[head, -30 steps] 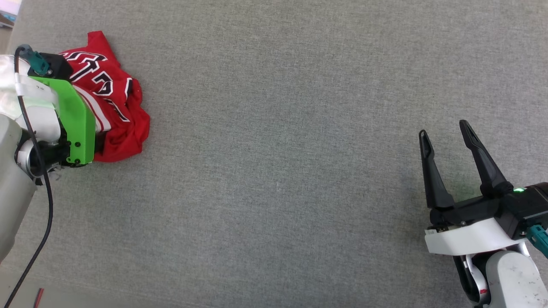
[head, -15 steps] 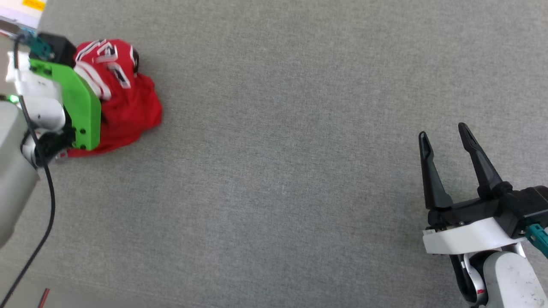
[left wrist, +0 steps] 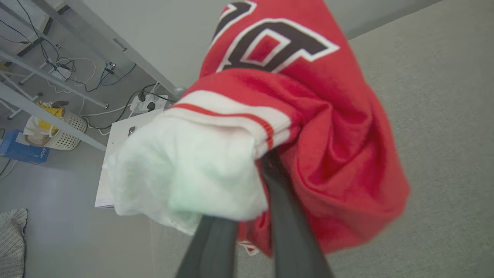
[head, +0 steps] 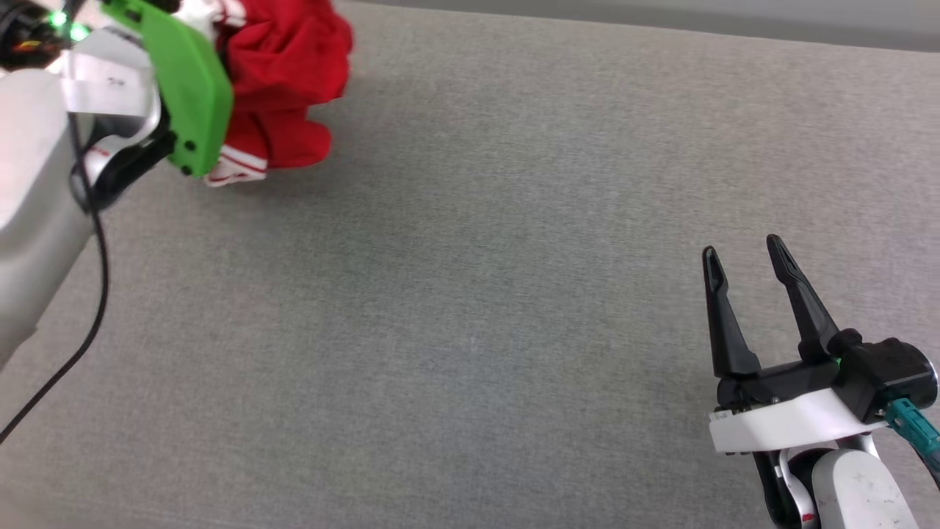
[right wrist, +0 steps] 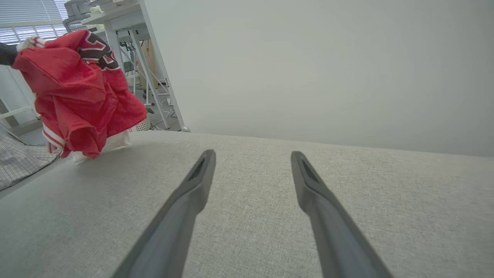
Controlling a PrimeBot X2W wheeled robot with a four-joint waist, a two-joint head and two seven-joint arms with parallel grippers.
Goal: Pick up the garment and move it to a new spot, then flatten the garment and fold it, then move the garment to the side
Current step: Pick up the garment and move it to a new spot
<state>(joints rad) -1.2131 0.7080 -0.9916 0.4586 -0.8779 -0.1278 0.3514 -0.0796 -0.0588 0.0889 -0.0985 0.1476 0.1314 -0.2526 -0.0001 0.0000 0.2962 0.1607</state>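
- left gripper (left wrist: 260,177) pinched nearly shut on the garment (head: 283,81), which hangs bunched over the far-left of the grey surface (head: 470,294).
- right gripper (head: 742,247) wide open, empty, well apart.
- i judge the cloth light and limp; take 2 shoulder corners to flatten.

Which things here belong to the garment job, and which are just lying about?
Job: garment, bunched in the shut left gripper; right gripper, jaws open; grey surface.
Lying about: basket; blue box; power strip; checked cloth.
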